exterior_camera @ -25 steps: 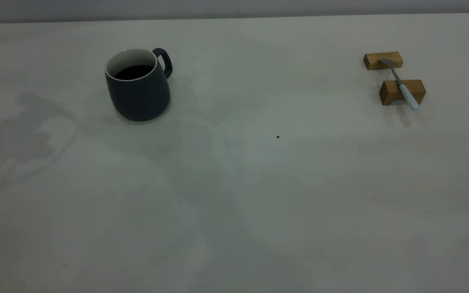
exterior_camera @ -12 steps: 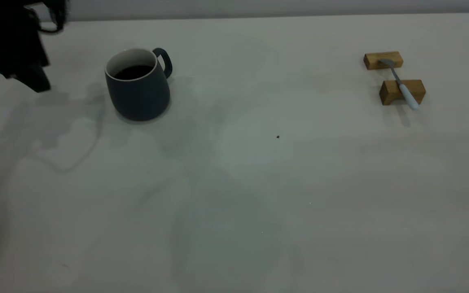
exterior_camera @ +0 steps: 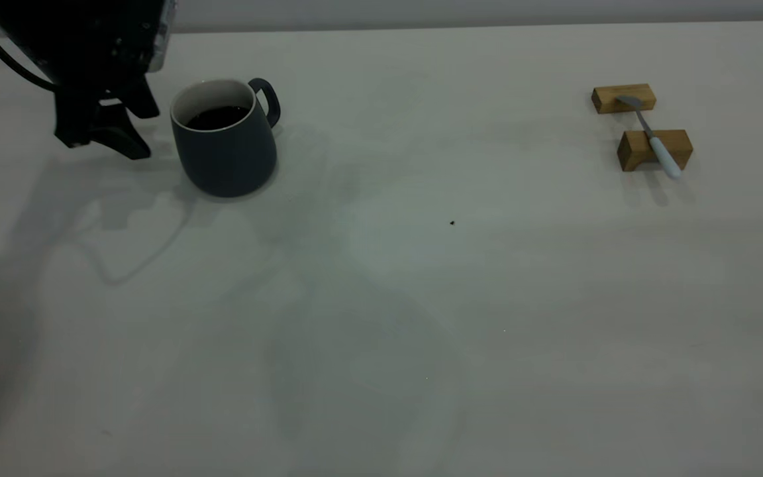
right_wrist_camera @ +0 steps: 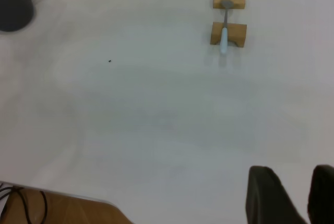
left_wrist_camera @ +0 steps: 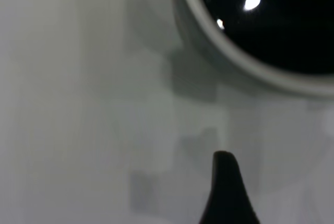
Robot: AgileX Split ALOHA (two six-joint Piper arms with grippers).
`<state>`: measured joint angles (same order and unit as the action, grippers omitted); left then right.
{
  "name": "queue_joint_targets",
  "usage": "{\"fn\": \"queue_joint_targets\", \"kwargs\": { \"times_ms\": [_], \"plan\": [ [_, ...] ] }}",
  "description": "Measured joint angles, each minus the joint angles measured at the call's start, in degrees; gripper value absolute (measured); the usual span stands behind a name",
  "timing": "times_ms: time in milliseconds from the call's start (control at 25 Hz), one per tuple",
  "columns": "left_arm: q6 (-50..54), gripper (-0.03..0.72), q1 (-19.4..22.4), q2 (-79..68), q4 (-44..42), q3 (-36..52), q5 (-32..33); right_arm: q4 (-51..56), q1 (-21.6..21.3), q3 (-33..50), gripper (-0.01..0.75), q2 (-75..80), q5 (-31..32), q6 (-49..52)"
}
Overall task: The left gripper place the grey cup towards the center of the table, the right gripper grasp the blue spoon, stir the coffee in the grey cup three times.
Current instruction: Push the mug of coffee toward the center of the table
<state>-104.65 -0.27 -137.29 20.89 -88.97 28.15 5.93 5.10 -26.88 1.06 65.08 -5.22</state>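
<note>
The grey cup (exterior_camera: 226,146) stands upright at the table's back left, handle toward the far right, with dark coffee (exterior_camera: 218,117) inside. My left gripper (exterior_camera: 145,134) hangs open just left of the cup, apart from it and low over the table. In the left wrist view one of its fingers (left_wrist_camera: 224,185) points at the cup's pale rim (left_wrist_camera: 245,62). The blue spoon (exterior_camera: 654,140) lies across two wooden blocks at the back right. My right gripper (right_wrist_camera: 293,171) is out of the exterior view, far from the spoon (right_wrist_camera: 224,31), open with nothing in it.
Two tan wooden blocks (exterior_camera: 623,98) (exterior_camera: 640,151) carry the spoon. A tiny dark speck (exterior_camera: 452,223) marks the pale table (exterior_camera: 381,331) near its middle. A wooden edge with black cables (right_wrist_camera: 47,208) shows in the right wrist view.
My left gripper has come in from the far upper left corner and moved right, ending close beside the cup. The cup and the spoon have not moved.
</note>
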Motion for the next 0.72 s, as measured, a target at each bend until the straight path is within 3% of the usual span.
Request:
{"fn": "queue_joint_targets", "kwargs": {
  "times_ms": [320, 720],
  "plan": [
    [-4.70, 0.585, -3.33, -1.06, 5.13, -0.62, 0.15, 0.04, 0.00, 0.00, 0.237, 0.00, 0.00, 0.00],
    [-5.07, 0.585, -11.63, -1.11, 11.60, -0.62, -1.89, 0.04, 0.00, 0.00, 0.237, 0.00, 0.00, 0.00]
  ]
}}
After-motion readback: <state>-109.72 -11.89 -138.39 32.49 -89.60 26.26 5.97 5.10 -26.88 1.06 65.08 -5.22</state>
